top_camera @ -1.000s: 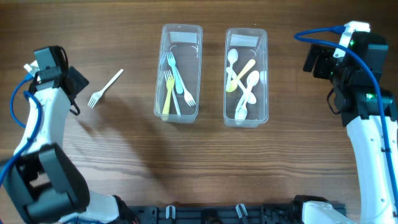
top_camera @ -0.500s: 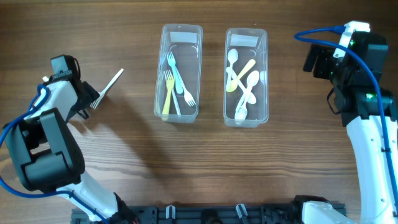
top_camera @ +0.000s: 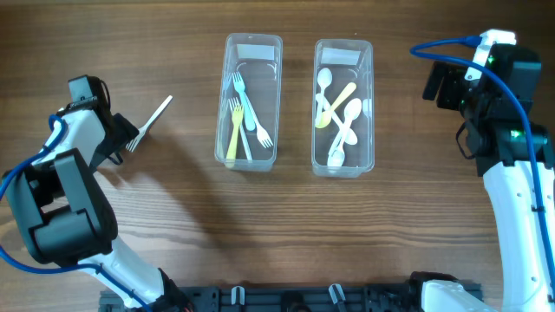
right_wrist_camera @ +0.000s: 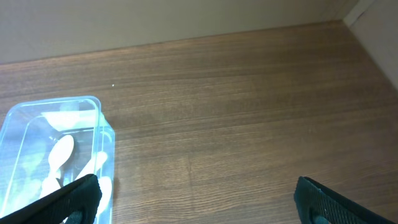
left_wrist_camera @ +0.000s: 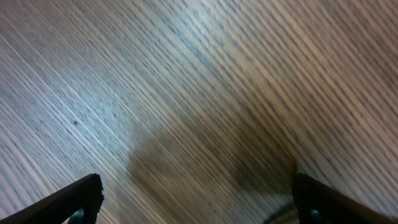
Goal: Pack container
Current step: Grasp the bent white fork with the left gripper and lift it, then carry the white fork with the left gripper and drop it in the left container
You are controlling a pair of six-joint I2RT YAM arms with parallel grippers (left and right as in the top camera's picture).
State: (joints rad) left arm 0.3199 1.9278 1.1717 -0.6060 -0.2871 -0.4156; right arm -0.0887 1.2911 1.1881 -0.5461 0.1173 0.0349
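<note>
Wooden table (top_camera: 173, 217): white fork (top_camera: 149, 122) beside spread left hand (left_wrist_camera: 196, 190), right hand (right_wrist_camera: 196, 196) spread too

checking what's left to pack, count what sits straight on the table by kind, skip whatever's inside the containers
clear containers: 2
white fork, loose: 1
total: 3

No legible text, brand, number or sign in any view. Left container (top_camera: 219, 104): pale patch (top_camera: 254, 52) at far end, nothing readable on it. Right container (top_camera: 370, 104): similar patch, likewise unreadable.
</note>
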